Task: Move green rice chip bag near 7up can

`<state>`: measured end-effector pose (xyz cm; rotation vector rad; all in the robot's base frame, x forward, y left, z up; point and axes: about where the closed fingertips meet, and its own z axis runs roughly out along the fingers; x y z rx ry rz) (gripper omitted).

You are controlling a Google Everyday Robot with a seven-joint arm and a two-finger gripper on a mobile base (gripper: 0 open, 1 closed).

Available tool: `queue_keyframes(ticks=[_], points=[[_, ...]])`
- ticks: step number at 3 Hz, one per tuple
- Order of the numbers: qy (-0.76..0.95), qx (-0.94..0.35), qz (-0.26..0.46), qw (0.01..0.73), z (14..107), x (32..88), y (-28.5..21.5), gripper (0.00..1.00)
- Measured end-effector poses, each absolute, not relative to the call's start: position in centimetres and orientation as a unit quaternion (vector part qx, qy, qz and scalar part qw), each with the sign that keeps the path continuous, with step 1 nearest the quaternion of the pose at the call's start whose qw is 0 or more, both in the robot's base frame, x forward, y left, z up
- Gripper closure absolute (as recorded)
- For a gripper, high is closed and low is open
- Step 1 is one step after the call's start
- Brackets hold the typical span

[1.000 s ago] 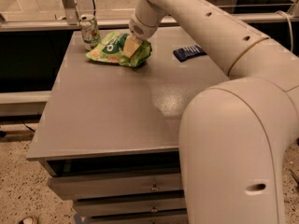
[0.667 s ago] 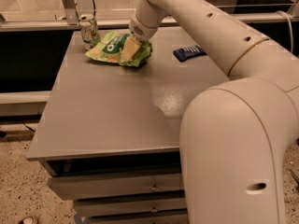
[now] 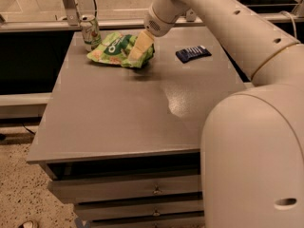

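The robot's bulky white arm [image 3: 223, 27] fills the right side of the view, reaching from its rounded body in the foreground to the far-left part of the grey, flat-topped bench [image 3: 137, 113], which has drawers below its front edge. On the far-left part of the bench top lies the green rice chip bag [image 3: 115, 48], a flat, crinkly light-green pouch with a dark-green oval logo; its right end is bunched up and casts a shadow on the surface. The tan end effector [image 3: 139, 47] comes down at a slant onto that bunched right end, its two fingers wide open, not gripping the pouch. To the right of the bag, well apart from it, a small dark blue packet [image 3: 193, 53] lies flat. Just beside the bag's left end, at the far-left corner, stands the 7up can [image 3: 90, 32], a small upright white-and-green drink can with a silver top. Whether bag and can touch cannot be told.
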<state>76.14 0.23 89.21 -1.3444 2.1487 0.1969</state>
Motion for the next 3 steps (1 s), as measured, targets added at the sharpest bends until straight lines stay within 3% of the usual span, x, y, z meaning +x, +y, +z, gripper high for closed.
queue_keyframes(ticks=[3], points=[[0.697, -0.538, 0.214, 0.423, 96.5, 67.0, -5.3, 0.0]])
